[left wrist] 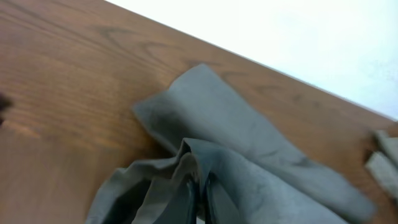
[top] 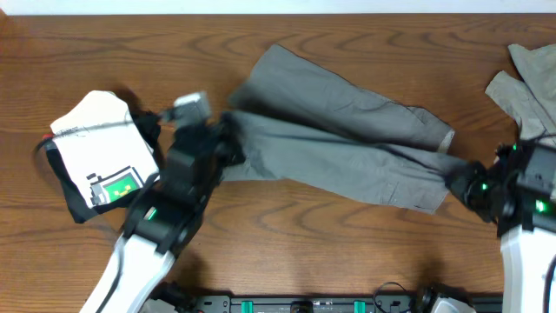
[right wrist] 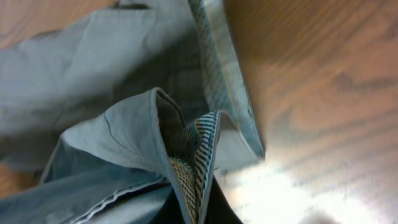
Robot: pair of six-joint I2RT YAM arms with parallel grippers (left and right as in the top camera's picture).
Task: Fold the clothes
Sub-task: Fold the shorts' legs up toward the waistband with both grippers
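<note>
Left gripper (top: 225, 143) and right gripper (top: 458, 181) each pinch a thin edge of the shorts (top: 347, 143) stretched between them, so pulling further apart could slip either edge free.

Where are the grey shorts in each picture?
Overhead: the grey shorts lie stretched out across the middle of the table.
Left wrist: the grey shorts sit bottom middle, bunched at the bottom edge and spreading right.
Right wrist: the grey shorts fill the left and middle, pinched up at the bottom edge.
Shared landmark: the brown wooden table under them.
</note>
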